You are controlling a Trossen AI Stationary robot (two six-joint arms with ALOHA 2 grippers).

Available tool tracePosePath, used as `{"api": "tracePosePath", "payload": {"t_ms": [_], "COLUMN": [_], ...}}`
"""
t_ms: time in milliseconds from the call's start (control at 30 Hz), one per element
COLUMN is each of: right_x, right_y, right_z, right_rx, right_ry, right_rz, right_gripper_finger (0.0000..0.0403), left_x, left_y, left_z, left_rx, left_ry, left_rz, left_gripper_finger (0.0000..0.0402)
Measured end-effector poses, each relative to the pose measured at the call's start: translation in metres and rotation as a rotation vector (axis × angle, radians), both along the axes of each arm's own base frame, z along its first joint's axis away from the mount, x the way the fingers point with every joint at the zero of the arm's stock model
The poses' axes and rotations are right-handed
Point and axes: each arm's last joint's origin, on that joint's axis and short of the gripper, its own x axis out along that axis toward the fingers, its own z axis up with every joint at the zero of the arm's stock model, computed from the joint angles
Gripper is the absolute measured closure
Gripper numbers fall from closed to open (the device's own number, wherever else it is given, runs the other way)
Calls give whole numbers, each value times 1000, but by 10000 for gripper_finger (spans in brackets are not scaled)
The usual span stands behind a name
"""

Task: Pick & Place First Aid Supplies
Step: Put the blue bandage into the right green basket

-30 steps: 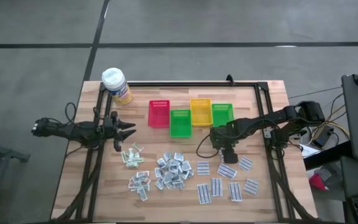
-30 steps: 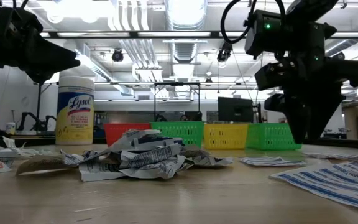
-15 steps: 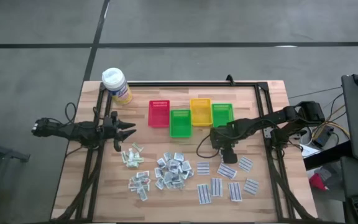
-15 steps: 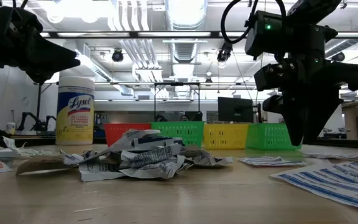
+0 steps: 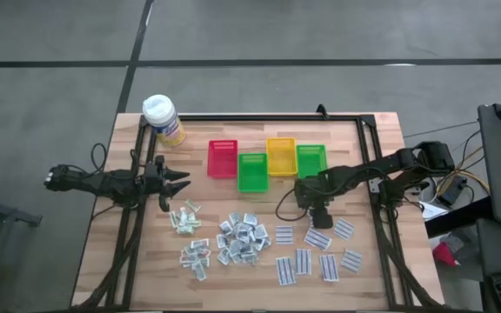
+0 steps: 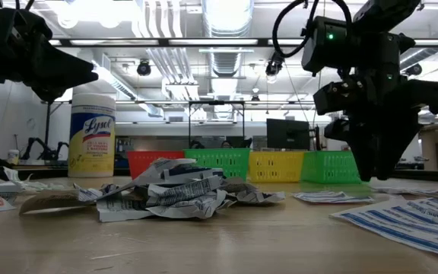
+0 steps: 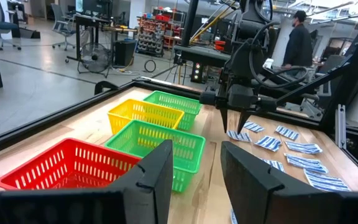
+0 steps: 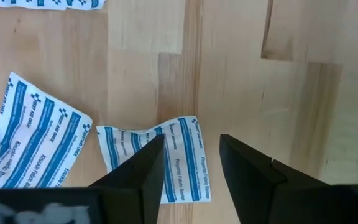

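1. The thing in hand is a white paper packet with blue stripes [image 8: 153,163], lying flat and slightly creased on the wooden table [image 5: 355,139], in the scatter of like packets at the table's right front. A second striped packet [image 8: 33,134] lies just beside it, and another [image 8: 48,3] farther off.

2. The right gripper [image 5: 317,214] hangs point-down directly over that packet. Its two dark fingers [image 8: 247,171] stand apart with the packet's edge showing between them, and they hold nothing.

3. Further left lie the other first aid supplies: a heap of silvery crinkled wrappers [image 5: 240,239], a small cluster of pale greenish sachets [image 5: 184,217], and a few more wrappers [image 5: 196,257] near the front edge.

4. Behind them sit four plastic mesh bins: red [image 5: 222,158], green [image 5: 251,172], yellow [image 5: 280,156] and a second green [image 5: 310,160]. A yellow canister with a white cap [image 5: 163,119] stands at the back left corner.

5. The left gripper [image 5: 181,183] waits over the table's left side, fingers parted and empty.

6. Risks, as I judge them: the packet is thin and flat, so the fingertips may slide over it or only crumple it further. The neighbouring packet is close enough to be caught or dragged along. A weak pinch could drop it short of a bin.
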Motion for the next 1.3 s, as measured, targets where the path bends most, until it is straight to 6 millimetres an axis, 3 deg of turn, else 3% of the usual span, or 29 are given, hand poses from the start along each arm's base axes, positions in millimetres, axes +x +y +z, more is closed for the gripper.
{"api": "tracePosePath", "payload": {"t_ms": [467, 1000, 1300], "right_x": [4, 2, 2], "right_y": [0, -2, -2], "right_z": [-25, -18, -13], "right_rx": [-13, -53, -52], "right_ry": [102, 66, 49], "right_rz": [-5, -35, -46], "right_gripper_finger": [284, 368, 394], "left_x": [0, 0, 0], "left_y": [0, 0, 0], "left_z": [0, 0, -1], "left_rx": [10, 10, 10], "left_ry": [4, 7, 8], "left_rz": [0, -1, 0], "left_gripper_finger": [271, 271, 271]}}
